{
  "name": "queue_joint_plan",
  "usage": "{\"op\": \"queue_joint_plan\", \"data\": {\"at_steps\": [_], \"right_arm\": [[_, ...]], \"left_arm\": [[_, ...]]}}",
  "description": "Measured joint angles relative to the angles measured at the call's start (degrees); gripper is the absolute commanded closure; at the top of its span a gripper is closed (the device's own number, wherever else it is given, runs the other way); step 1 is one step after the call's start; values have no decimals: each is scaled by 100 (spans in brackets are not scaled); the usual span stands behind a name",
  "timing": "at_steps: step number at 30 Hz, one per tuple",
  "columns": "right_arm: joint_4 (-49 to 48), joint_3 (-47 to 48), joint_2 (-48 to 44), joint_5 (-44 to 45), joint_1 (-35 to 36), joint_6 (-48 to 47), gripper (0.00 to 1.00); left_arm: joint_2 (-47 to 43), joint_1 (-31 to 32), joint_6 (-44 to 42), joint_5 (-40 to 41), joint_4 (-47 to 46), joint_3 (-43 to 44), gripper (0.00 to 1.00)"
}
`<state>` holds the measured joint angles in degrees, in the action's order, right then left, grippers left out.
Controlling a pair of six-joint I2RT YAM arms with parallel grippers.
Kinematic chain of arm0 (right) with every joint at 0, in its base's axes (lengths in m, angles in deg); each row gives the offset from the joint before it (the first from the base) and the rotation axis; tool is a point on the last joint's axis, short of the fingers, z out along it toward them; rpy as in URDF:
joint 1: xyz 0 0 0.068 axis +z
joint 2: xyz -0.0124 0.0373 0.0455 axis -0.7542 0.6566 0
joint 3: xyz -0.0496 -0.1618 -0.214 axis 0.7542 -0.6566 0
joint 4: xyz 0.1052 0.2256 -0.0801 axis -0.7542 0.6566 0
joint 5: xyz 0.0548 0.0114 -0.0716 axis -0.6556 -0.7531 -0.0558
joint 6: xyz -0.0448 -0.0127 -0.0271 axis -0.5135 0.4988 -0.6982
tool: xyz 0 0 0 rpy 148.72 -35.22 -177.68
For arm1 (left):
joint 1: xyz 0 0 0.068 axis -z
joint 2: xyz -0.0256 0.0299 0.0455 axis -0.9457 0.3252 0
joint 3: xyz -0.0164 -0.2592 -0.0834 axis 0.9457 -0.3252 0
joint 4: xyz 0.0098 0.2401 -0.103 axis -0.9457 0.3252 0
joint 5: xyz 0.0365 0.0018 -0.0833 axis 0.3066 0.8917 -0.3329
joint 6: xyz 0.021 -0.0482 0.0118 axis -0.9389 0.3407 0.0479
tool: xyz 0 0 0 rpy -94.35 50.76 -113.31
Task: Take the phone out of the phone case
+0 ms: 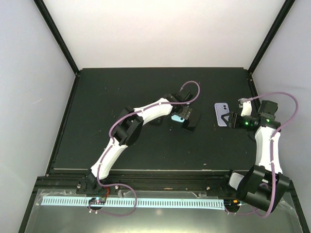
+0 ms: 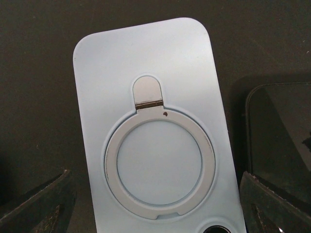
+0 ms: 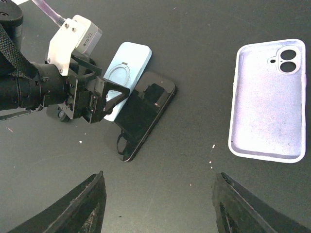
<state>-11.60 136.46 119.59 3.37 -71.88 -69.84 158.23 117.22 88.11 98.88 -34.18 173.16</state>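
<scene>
black counter (image 1: 107,92) carries everything. the left arm (image 1: 146,112) stretches far forward, its left jaws wide, straddling the pale blue phone case (image 2: 155,87), which lies back-up. the top view hides most of that case; the wrist view shows its ring stand (image 2: 160,167). the bare black phone (image 3: 146,114) lies screen-up just beside it. rightward sits an empty lilac case (image 3: 269,102). the right arm (image 1: 265,141) bends inward, right jaws partly open, holding nothing.

Bright even light from above, white walls glowing, dark desk (image 1: 97,145) dull with faint soft shadows, shiny black phone (image 3: 146,119) showing pale reflections, blue case (image 2: 160,73) sharp up close, left hand (image 2: 155,206) fingertips (image 2: 36,204) slightly blurry
</scene>
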Motion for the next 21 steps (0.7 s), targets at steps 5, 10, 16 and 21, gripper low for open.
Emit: {"op": "queue_joint_plan", "data": {"at_steps": [5,10,16,21], "right_arm": [[9,2,24,-11,0,0,39],[46,11,107,-33,0,-9,39],[70,31,188,-37,0,-9,39],[118,96,289,-37,0,-17,39]], "left_arm": [[15,-13,-26,-26,-9,2,7],[59,-22,-28,-52,-9,44,7],[122,-20,-39,149,138,146,9],[44,-109,2,109,225,-33,11]]}}
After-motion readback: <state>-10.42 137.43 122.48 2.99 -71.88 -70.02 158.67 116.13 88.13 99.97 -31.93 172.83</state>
